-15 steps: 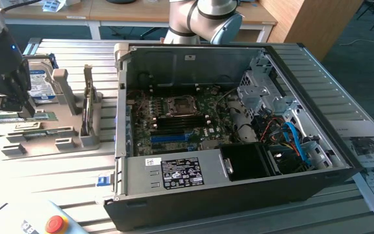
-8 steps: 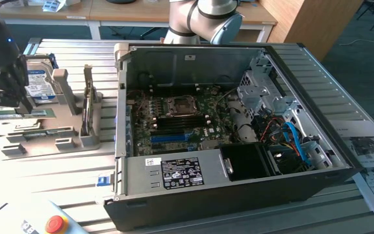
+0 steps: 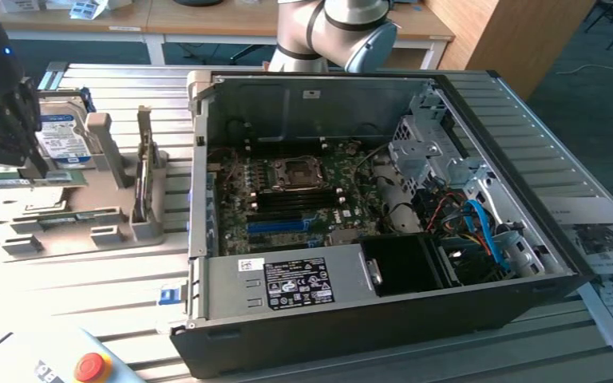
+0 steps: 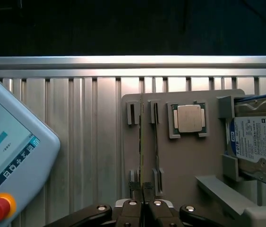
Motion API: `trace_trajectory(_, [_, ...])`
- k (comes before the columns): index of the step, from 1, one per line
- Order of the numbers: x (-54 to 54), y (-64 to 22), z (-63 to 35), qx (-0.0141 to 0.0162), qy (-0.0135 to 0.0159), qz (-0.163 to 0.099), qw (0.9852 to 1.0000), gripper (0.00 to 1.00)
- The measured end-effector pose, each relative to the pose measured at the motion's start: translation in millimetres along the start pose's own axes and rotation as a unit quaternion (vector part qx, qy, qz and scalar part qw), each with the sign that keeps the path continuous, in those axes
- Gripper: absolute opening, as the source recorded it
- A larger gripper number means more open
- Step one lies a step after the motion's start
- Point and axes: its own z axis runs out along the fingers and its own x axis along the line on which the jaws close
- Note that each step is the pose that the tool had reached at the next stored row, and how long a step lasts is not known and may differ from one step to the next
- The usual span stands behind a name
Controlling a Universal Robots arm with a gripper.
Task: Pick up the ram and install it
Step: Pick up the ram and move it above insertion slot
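Observation:
The ram point(image 3: 25, 181) is a thin green stick, held level just over the grey parts fixture point(image 3: 104, 223) at the exterior view's far left. My gripper point(image 3: 29, 163) is shut on it from above. In the wrist view the ram point(image 4: 141, 142) shows edge-on as a thin line running away from my gripper point(image 4: 142, 208), whose jaws are pressed together on its middle. It lies over the fixture's point(image 4: 180, 161) slotted holders. The open computer case point(image 3: 562, 271) lies at the exterior view's right, its motherboard point(image 3: 296, 199) exposed and well apart from the gripper.
A hard drive with a blue-and-white label point(image 4: 258, 142) and a square silver processor point(image 4: 189, 118) rest on the fixture beside the ram. A teach pendant with a red button point(image 4: 10, 156) lies on the ribbed metal table point(image 4: 85, 142). Printed papers point(image 3: 605, 247) lie beside the case.

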Motion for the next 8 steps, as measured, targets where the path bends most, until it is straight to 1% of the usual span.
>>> trace_trajectory(8, [-0.2,0.5,-15.9,0.0000,-0.0001,0.002,1.0000,0.12])
